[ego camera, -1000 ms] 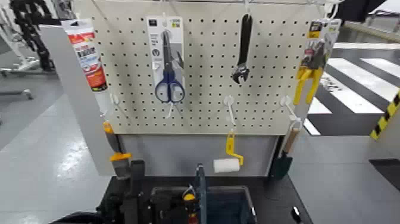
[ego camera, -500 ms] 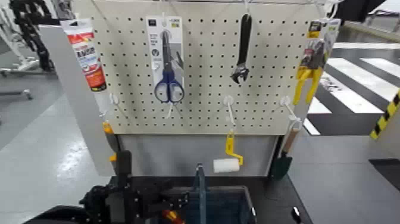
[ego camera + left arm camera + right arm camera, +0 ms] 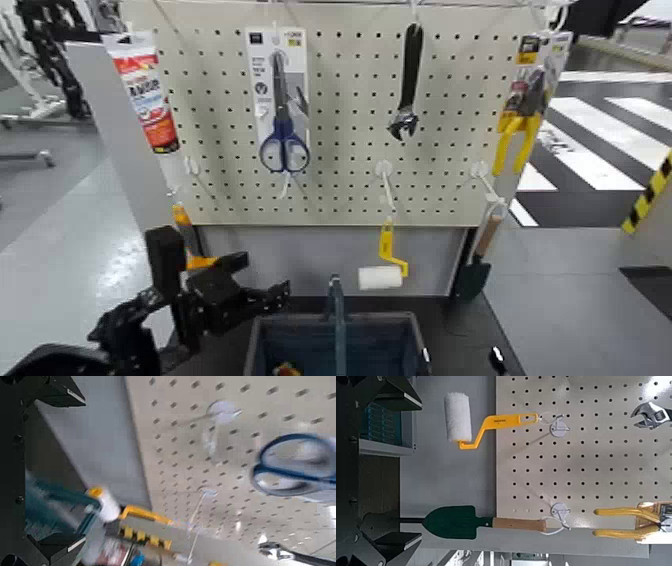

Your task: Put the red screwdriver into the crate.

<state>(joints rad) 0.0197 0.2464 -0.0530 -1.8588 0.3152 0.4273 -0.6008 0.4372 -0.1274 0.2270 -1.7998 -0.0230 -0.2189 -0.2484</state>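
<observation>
Head view: the left gripper (image 3: 262,293) hangs above and just left of the crate (image 3: 400,335), fingers parted and holding nothing. The red screwdriver (image 3: 286,369) lies inside the crate's left compartment, beside the central divider handle (image 3: 335,312). Behind stands the pegboard (image 3: 350,110) with scissors (image 3: 283,120), a wrench (image 3: 408,85) and a paint roller (image 3: 382,268). The right gripper is open, as its wrist view shows.

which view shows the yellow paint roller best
The right wrist view: the yellow-handled mini paint roller with its white sleeve hangs whole and unobstructed from a white pegboard hook. The head view shows it whole too, but smaller. The left wrist view does not clearly show it.
</observation>
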